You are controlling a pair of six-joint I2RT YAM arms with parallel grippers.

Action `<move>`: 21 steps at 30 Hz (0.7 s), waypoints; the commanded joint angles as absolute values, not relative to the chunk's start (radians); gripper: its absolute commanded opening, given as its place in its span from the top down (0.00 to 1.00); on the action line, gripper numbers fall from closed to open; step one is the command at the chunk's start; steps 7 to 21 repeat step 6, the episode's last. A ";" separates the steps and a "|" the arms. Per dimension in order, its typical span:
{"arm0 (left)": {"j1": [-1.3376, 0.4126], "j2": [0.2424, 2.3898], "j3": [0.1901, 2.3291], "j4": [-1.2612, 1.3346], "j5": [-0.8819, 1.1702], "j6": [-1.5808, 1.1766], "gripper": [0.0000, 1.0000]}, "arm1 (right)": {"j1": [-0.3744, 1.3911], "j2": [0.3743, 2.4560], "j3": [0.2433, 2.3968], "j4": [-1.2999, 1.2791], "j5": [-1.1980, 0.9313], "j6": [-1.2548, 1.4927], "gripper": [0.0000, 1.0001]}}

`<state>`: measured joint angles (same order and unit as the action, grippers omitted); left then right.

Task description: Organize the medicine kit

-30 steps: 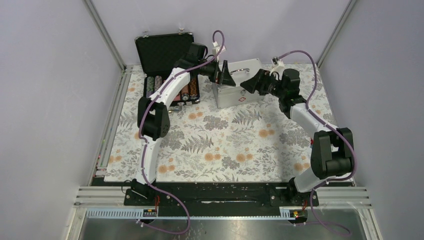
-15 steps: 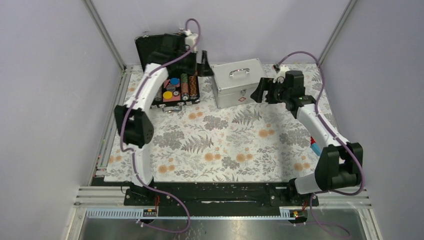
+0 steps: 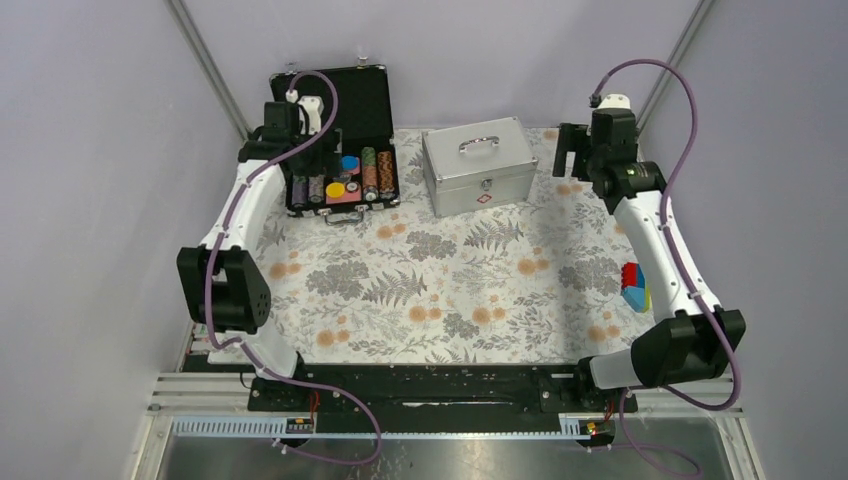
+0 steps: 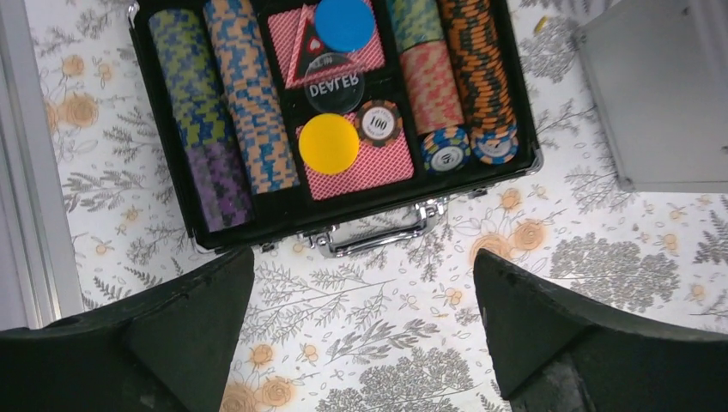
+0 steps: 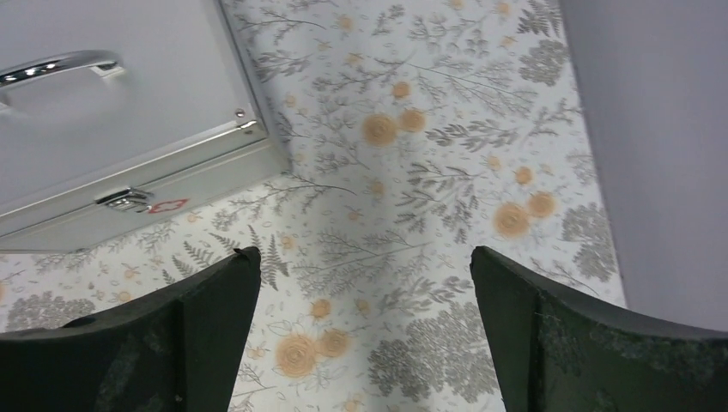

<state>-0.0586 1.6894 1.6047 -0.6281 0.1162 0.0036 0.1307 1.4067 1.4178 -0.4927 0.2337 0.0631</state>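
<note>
A floral cloth (image 3: 450,290) covers the table between lilac walls (image 3: 90,200). The closed medicine kit (image 3: 472,165) sits far centre. The left gripper (image 4: 360,279) and right gripper (image 5: 365,266) are spread wide, empty.

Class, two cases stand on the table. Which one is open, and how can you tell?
The black case, far left: its lid stands upright and rows of chips show inside. The silver box beside it has its lid down.
</note>
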 commanded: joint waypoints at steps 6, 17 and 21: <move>-0.058 1.625 1.585 -0.535 0.054 -0.011 0.01 | 0.132 1.336 1.489 -0.583 0.287 0.104 0.01; -0.058 1.625 1.585 -0.535 0.054 -0.011 0.01 | 0.132 1.336 1.489 -0.583 0.287 0.104 0.01; -0.058 1.625 1.585 -0.535 0.054 -0.011 0.01 | 0.132 1.336 1.489 -0.583 0.287 0.104 0.01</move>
